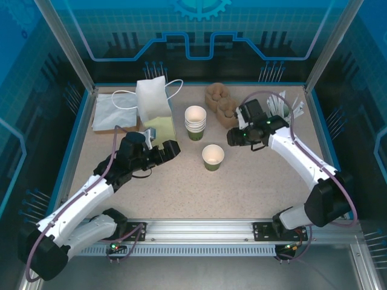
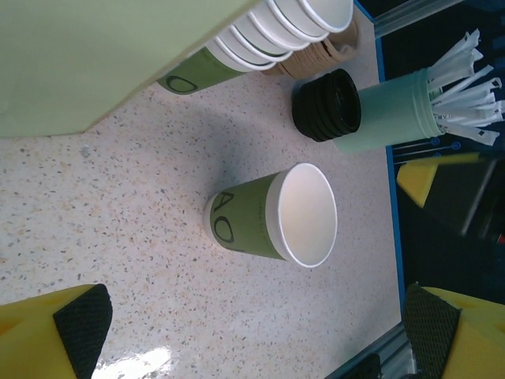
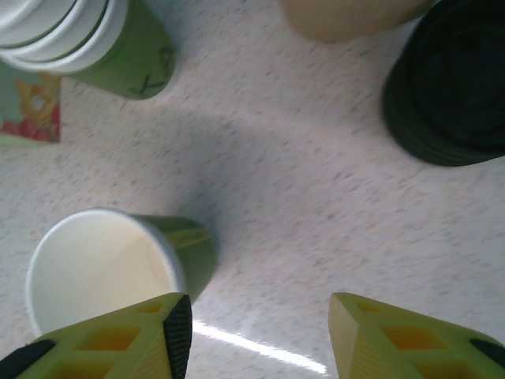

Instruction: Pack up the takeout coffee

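The takeout coffee cup (image 1: 213, 157), a single small olive-green paper cup, stands upright mid-table with its white inside open and no lid on it. It also shows in the left wrist view (image 2: 272, 215) and at the lower left of the right wrist view (image 3: 110, 268). My left gripper (image 1: 164, 150) hovers to the cup's left, facing it, open (image 2: 256, 332) and holding nothing. My right gripper (image 1: 239, 138) hangs to the cup's right and slightly behind it, open (image 3: 260, 332) over bare table. A stack of black lids (image 3: 454, 87) lies just beyond the right gripper.
A stack of green cups with white insides (image 1: 195, 122) stands behind the single cup. A white paper bag (image 1: 154, 99) and a pale green box (image 1: 160, 128) sit back left, a cardboard carrier (image 1: 221, 99) at the back, and a pale green cup of white sticks (image 2: 394, 110) beside the black lids (image 2: 326, 104).
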Motion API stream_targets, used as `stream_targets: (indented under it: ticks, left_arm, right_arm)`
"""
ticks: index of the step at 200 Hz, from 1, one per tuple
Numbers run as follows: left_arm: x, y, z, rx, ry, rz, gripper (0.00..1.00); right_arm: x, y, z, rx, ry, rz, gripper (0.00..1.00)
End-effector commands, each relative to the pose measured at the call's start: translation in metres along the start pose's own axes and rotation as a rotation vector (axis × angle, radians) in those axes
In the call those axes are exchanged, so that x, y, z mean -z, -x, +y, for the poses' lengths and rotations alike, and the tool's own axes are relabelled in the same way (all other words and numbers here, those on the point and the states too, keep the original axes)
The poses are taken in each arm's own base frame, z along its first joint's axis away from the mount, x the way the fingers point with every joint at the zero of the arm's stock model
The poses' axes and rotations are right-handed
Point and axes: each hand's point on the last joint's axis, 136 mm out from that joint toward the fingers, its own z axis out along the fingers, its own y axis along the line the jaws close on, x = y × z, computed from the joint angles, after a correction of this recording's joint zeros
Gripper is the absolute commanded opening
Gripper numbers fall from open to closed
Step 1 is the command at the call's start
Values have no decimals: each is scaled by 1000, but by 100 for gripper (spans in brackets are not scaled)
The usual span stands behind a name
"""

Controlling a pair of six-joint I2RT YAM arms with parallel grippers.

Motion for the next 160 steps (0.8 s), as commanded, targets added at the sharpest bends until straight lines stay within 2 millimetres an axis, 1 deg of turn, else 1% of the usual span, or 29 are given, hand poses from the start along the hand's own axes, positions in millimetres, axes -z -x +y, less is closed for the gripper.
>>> stream_targets:
  ticks: [1,27,39,43,64,89,110,141,160]
  left_arm:
    - [5,6,-17,-64,-46,-46,99]
    - [2,3,-18,-68,-40,-43,99]
    - [0,1,-17,-66,-37,-38,99]
    - [0,1,-17,-64,-36,-38,99]
    - [-2,0,-17,-66,-34,-34,99]
    - [-3,0,-17,-68,-28,-31,99]
    - [-3,1,-16,-68,-24,-33,99]
    - [-3,1,-16,-71,-19,-35,99]
    - [-4,1,-15,-73,-15,-33,99]
  right_arm:
    - [-9,6,-30,83,-93,68,51]
    - [-30,25,-50,89,-118,117,51]
    - [-42,30,-54,95,-122,143,51]
    - [-42,35,-55,96,-122,141,51]
    - [-62,41,-59,100,-117,176,50]
    - [-82,44,-60,103,-98,203,50]
    - [-94,46,-64,94,-97,217,49]
    - [-105,48,-72,103,-119,229,48]
    - [-111,45,-78,102,-126,247,46]
